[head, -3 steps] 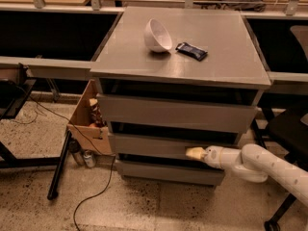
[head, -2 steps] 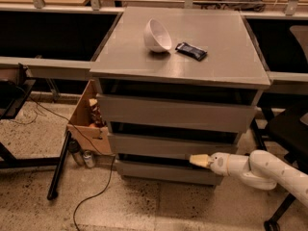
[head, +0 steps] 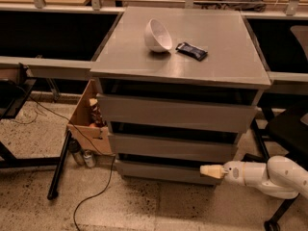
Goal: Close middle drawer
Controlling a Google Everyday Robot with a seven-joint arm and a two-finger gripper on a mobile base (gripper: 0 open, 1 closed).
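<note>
middle drawer centre frame, seems nearly shut; dark gap above hides how flush | gripper lower right, below it at the bottom front; we cannot tell its state | next, we judge: raise, press if proud | arm cut off right

The middle drawer, a wide, shallow grey wood-grain front with no handle, sits level in the cabinet, a dark gap showing along its top edge. The gripper hangs just below the drawer's right end.
</note>
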